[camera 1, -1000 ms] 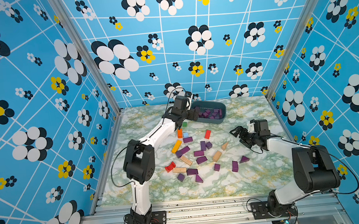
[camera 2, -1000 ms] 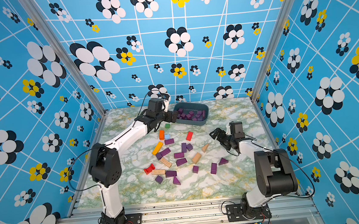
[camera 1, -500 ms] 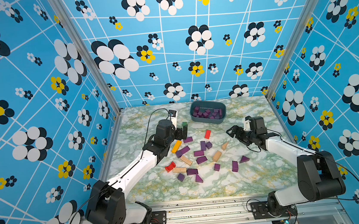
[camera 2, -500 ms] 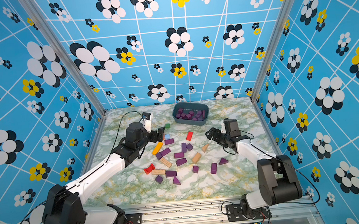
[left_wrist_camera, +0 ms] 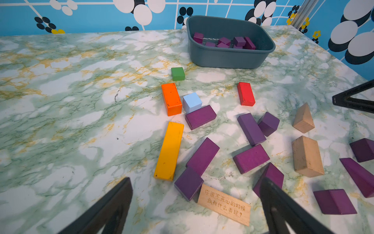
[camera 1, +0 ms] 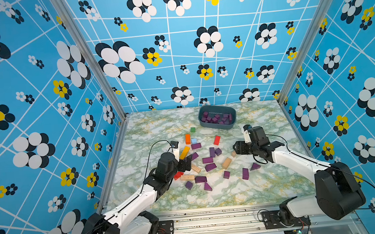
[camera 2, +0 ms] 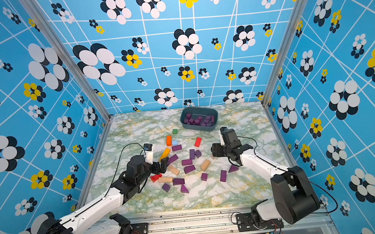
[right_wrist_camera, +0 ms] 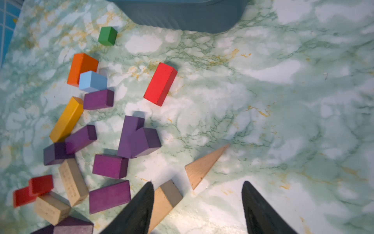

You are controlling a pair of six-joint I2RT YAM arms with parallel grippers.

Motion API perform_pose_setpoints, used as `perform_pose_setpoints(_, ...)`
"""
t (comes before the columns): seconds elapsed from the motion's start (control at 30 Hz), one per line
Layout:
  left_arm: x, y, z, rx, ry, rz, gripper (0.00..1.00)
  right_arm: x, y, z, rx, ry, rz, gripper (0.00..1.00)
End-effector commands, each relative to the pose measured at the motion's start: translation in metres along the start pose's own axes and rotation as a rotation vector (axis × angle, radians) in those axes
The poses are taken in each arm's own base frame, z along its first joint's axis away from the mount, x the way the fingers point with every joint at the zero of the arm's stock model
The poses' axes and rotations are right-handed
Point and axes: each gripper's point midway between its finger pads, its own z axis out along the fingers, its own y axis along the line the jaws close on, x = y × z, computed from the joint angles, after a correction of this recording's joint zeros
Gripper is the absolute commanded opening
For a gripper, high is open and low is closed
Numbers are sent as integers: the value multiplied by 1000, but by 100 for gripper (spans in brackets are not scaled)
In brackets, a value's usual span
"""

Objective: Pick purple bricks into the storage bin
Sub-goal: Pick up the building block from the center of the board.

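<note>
Got a dark storage bin [camera 1: 217, 126] parked at the back of the marble table [camera 1: 155, 130], a bit right of centre, already stuffed with purple bricks [camera 1: 215, 119]. Plenty more purple ones scattered mid-frame, mixed in with an orange block [camera 1: 187, 138], green cube [camera 1: 192, 129], red block [camera 1: 217, 140], yellow bar [camera 1: 184, 152] and tan block [camera 1: 226, 163]. Left gripper [camera 1: 187, 164] down at the left edge of that mess, just beside the yellow bar. Right gripper [camera 1: 236, 150] at the right edge, next to a small tan piece [camera 1: 233, 153].
</note>
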Motion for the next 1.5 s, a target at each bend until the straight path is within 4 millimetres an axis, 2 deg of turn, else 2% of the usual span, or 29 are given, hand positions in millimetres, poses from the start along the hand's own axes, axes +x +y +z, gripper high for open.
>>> perform_pose_setpoints(0.0,-10,-19,-5,98,-46,-2,99,10,2,-2,10,30,-16,63)
perform_pose_setpoints(0.17,3,-29,-11,144,-44,34,99,18,5,-5,11,25,-13,62)
perform_pose_setpoints(0.3,8,-28,-15,150,-75,43,99,17,21,0,-34,1,-10,62)
perform_pose_setpoints(0.67,13,-21,-16,123,-105,53,100,-6,67,26,-65,-63,-61,62)
perform_pose_setpoints(0.97,15,-17,-18,105,-115,35,99,-5,91,45,-59,-52,-161,56)
perform_pose_setpoints(1.13,14,-15,-21,101,-134,23,100,1,93,63,-24,-15,-192,56)
perform_pose_setpoints(1.47,20,-9,-16,73,-120,21,100,10,81,85,69,53,-191,52)
